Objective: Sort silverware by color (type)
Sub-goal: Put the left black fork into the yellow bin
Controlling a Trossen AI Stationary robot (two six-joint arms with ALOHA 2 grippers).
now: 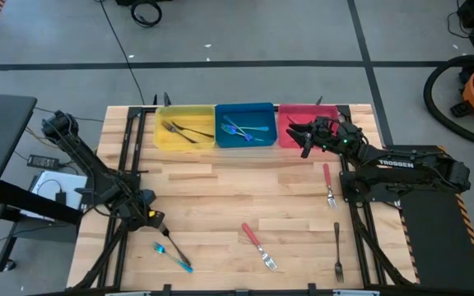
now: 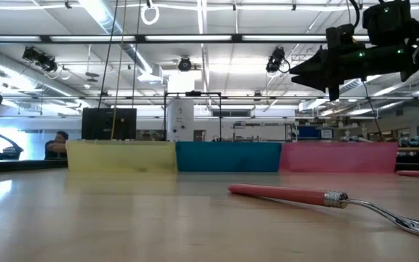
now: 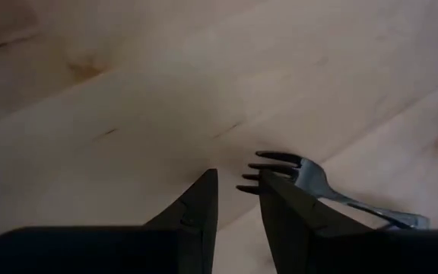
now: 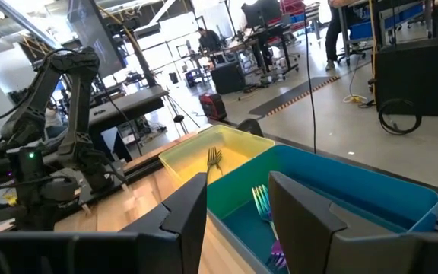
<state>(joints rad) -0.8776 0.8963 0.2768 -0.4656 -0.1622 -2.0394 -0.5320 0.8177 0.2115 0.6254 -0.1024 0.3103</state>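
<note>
1. Blue-handled fork (image 1: 174, 255) lies near the table's front-left, with a dark fork crossing it; the left gripper (image 1: 152, 219) sits low just beside them, fingers slightly parted, empty.
2. Best to straddle one handle only, clear of the crossing, and close squarely before lifting.
3. Red-handled forks (image 1: 257, 243) and a dark fork (image 1: 337, 251) lie well apart on the wooden table (image 1: 220, 193).
4. Right gripper (image 1: 307, 136) hovers over the pink bin (image 1: 284, 131), open, empty.
5. Central boards are bare for carrying to the blue bin (image 1: 244, 125); the yellow bin (image 1: 185, 128) sits alongside.
</note>
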